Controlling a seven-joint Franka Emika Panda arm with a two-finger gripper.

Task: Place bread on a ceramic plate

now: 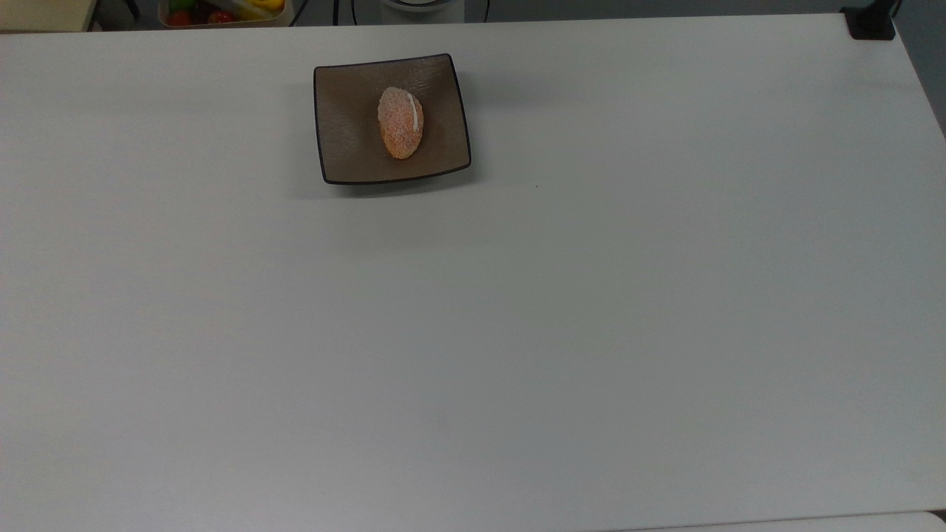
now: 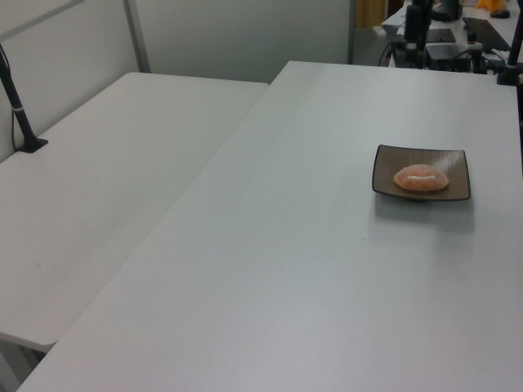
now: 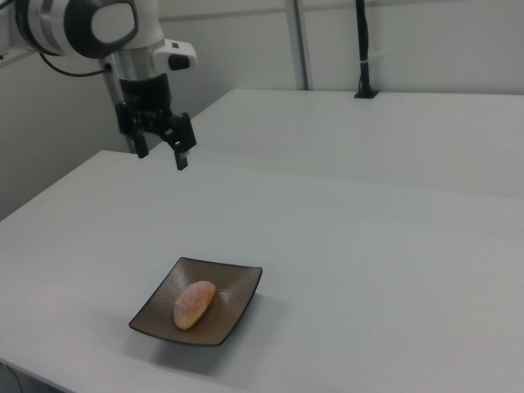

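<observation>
Bread [image 3: 194, 304] centred on ceramic plate [image 3: 232, 314]; pincer [image 3: 161, 155] spread, empty, high above.

A white table [image 1: 517, 332] with a fruit bin [image 1: 222, 11] beyond its edge.

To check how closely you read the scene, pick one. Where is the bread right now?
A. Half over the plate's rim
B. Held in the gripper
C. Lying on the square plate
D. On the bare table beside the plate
C: the bread lies wholly inside the ceramic plate, while the gripper hangs open above the table, apart from it.
</observation>
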